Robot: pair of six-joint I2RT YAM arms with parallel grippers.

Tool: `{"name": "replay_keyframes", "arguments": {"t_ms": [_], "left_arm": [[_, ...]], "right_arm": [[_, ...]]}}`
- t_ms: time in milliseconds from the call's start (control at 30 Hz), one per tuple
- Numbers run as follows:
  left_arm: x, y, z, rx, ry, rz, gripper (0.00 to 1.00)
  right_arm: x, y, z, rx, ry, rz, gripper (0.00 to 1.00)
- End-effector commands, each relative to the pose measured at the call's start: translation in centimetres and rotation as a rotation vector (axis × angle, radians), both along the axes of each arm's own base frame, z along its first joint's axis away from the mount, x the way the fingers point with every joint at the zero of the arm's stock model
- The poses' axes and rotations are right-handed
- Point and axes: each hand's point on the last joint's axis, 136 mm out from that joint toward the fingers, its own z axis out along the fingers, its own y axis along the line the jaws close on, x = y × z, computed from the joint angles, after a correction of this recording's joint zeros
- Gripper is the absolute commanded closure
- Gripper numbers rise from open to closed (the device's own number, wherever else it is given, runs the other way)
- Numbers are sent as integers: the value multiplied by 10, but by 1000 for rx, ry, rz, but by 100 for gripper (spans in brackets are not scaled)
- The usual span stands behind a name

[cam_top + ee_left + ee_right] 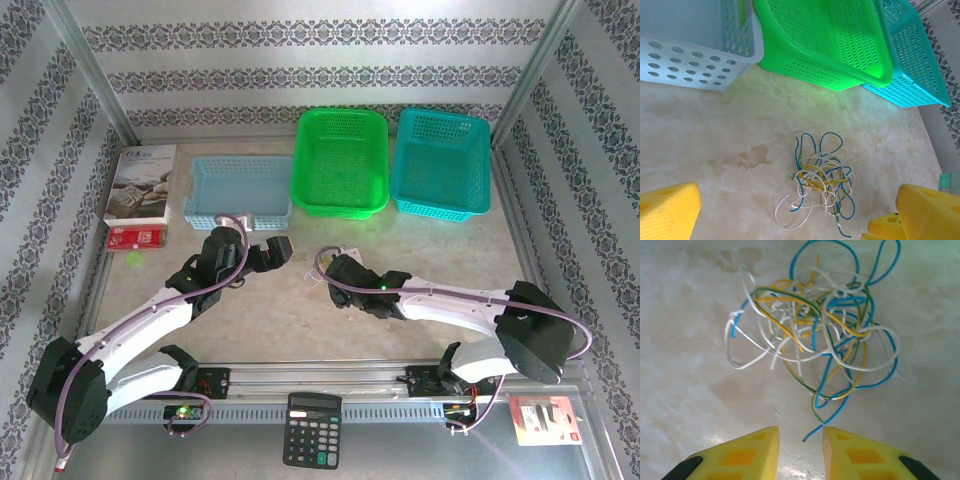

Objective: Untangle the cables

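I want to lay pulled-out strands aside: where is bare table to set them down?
Bare table lies between the teal basket and the right arm, and more in the middle between both arms, toward the near rail. Crowded: around the cables, where the left gripper and right gripper face each other in front of the green basket.
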Motion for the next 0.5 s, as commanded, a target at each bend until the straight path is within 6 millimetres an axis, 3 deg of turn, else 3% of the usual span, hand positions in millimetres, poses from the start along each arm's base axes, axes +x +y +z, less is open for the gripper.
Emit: {"name": "replay_keyframes", "arguments": {"t_ms": [0,467], "left_arm": [[1,-4,1,-19,-21,1,0],[1,-4,-1,-22,-19,3,0]], "right_arm": [[-1,-8,-14,-58,11,-27,70],[9,1,-24,-103,7,-23,71]]}}
